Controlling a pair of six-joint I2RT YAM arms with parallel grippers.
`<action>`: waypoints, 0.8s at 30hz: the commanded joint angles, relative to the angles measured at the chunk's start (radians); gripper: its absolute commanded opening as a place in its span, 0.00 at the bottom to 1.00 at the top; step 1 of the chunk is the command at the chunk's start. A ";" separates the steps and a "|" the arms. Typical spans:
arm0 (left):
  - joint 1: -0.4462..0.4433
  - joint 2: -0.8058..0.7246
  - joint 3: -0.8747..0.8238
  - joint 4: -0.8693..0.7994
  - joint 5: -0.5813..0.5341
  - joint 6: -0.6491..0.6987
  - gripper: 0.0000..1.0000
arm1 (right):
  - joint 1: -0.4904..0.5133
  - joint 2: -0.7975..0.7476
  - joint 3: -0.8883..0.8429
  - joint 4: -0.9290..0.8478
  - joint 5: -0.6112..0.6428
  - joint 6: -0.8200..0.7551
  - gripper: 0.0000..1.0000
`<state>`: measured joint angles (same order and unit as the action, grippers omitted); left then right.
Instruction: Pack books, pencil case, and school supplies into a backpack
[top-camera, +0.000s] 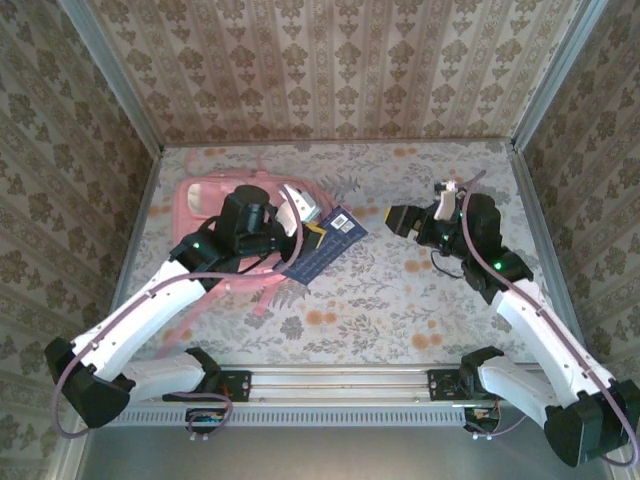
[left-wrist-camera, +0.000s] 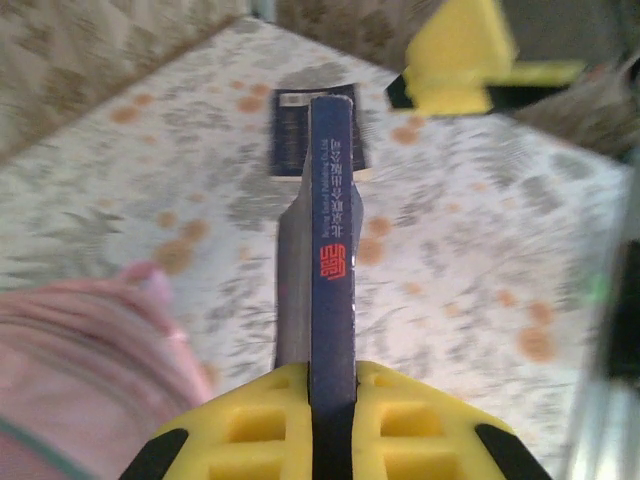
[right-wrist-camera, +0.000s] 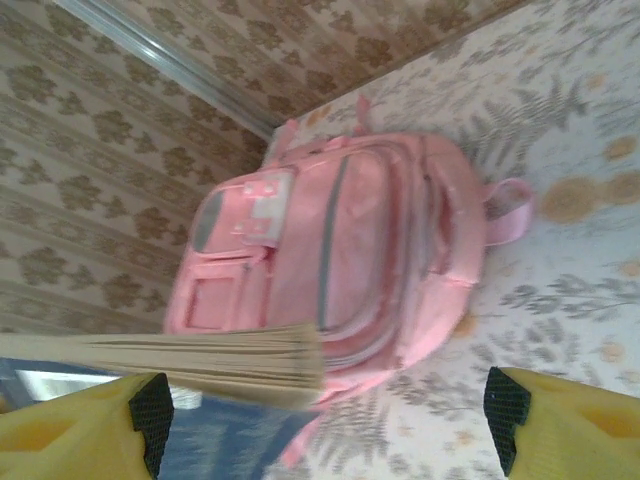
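Left gripper (left-wrist-camera: 330, 410) grips navy book (left-wrist-camera: 332, 200), red spine mark (left-wrist-camera: 333, 262) illegible.

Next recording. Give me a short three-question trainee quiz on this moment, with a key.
1. True or false: the left pincer is shut on a thin dark navy paperback book.
2. On which arm's side of the table does the large soft pink backpack lie? A) left B) right C) dead centre
3. How do the jaws of the right pincer stand?

Key: 1 true; 2 A; 3 open, wide apart.
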<state>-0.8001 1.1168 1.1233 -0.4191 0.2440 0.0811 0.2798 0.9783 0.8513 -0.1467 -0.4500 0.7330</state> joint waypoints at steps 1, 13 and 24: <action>-0.073 -0.030 -0.053 0.073 -0.325 0.201 0.00 | 0.007 0.071 0.028 0.022 -0.205 0.257 0.87; -0.232 -0.061 -0.099 0.188 -0.594 0.426 0.00 | 0.122 0.186 0.038 0.219 -0.318 0.761 0.95; -0.439 -0.058 -0.159 0.291 -0.643 0.618 0.00 | 0.166 0.261 0.054 0.418 -0.265 0.871 0.95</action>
<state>-1.1927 1.0817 0.9844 -0.2207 -0.3763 0.5964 0.4397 1.2194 0.8768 0.1802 -0.7223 1.5318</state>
